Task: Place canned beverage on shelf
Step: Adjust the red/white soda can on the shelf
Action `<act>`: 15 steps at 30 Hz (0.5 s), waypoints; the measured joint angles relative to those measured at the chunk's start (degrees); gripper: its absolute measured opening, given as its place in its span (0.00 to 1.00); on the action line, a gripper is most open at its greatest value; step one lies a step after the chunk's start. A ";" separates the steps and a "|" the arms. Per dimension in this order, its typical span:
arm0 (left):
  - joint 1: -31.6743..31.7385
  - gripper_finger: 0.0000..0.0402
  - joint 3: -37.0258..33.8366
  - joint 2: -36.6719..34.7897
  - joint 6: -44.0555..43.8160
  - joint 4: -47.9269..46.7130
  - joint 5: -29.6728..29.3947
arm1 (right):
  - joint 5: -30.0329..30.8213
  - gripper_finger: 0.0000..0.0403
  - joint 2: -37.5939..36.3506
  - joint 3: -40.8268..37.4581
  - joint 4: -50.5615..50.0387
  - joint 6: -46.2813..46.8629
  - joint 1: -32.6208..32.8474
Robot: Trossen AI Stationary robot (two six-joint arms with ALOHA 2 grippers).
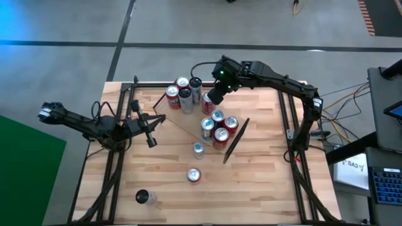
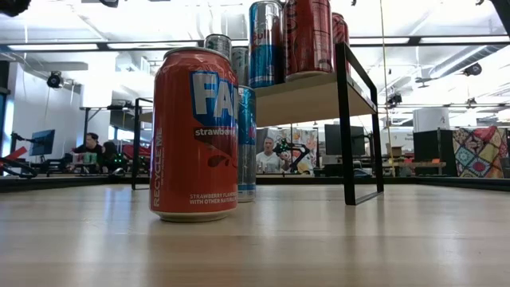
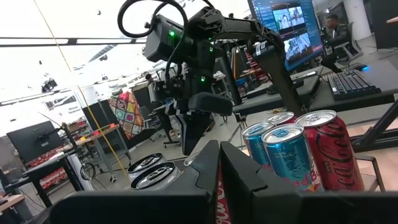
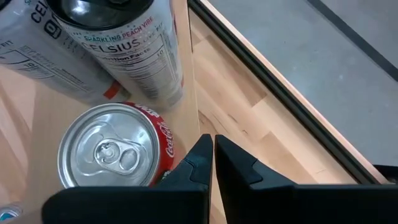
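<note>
The light-wood shelf (image 1: 188, 120) stands slantwise mid-table, with one cluster of cans (image 1: 182, 94) at its far-left end and another (image 1: 218, 127) near its right frame. My right gripper (image 1: 213, 97) is shut and hovers at the shelf's far edge, right beside a red cola can (image 4: 112, 152) that stands upright on the plank. A Celsius can (image 4: 124, 43) stands behind the cola can. My left gripper (image 1: 151, 137) is shut and empty at the table's left, pointing toward the shelf. Three cans stand on the table: a blue one (image 1: 198, 149), a red Fanta (image 1: 193, 176) and a dark one (image 1: 143, 198). My right gripper's shut fingers (image 4: 193, 155) point down next to the cola can's side (image 4: 166, 146), at the shelf's edge. I cannot tell whether they touch it.
The low view shows the Fanta can (image 2: 195, 131) close up on the tabletop, the blue can (image 2: 247, 143) behind it, and the shelf's black end frame (image 2: 347, 119). Black rails (image 1: 292, 125) run along the table's left and right sides. People sit in the room beyond.
</note>
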 joint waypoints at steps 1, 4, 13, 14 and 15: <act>0.00 0.00 0.00 0.00 0.00 -0.01 0.00 | 0.00 0.02 0.00 -0.03 0.09 0.00 0.00; -0.01 0.00 0.00 0.00 0.00 0.00 0.00 | -1.26 0.02 0.00 -0.33 0.82 0.07 0.04; -0.01 0.00 0.00 0.00 0.00 0.00 0.00 | -3.89 0.02 0.00 -1.22 2.07 0.19 0.65; 0.00 0.00 0.00 0.00 0.00 -0.02 0.00 | -3.89 0.02 0.00 -1.22 2.15 0.17 0.74; 0.00 0.00 0.00 0.00 0.00 0.00 0.00 | -3.89 0.02 0.00 -1.22 2.32 0.17 0.79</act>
